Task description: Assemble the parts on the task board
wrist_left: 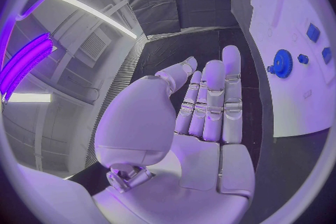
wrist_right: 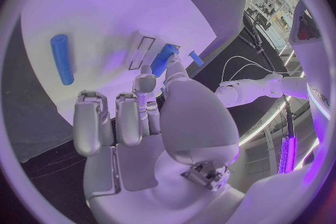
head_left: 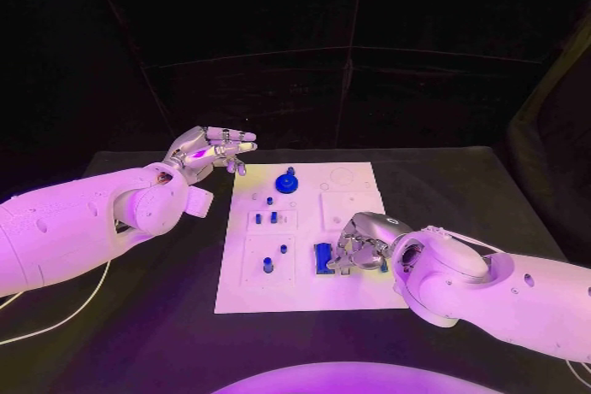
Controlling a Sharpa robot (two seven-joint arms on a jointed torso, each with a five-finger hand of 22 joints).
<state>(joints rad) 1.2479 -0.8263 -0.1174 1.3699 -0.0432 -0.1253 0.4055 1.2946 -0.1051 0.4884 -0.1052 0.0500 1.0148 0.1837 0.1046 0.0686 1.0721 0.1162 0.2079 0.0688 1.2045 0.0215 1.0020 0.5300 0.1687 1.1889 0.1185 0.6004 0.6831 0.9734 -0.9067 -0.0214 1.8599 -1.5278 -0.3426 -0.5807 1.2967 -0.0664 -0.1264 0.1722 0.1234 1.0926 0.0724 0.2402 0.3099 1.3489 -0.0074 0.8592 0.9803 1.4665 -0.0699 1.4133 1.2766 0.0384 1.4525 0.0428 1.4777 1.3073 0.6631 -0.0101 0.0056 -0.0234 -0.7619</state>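
Note:
The white task board lies mid-table. A blue gear stands at its far end, with small blue pegs nearer the middle. My right hand is low over the board's near right part, and its thumb tip is at the end of a blue block lying flat. The right wrist view shows that block at a rectangular slot, with a blue cylinder lying loose on the board. My left hand hovers off the board's far left corner, fingers straight, holding nothing. The gear lies beyond them.
Two more small blue pegs stand in the board's near left plate. White cables trail over the black table at the left. Bare tabletop lies to the right of the board.

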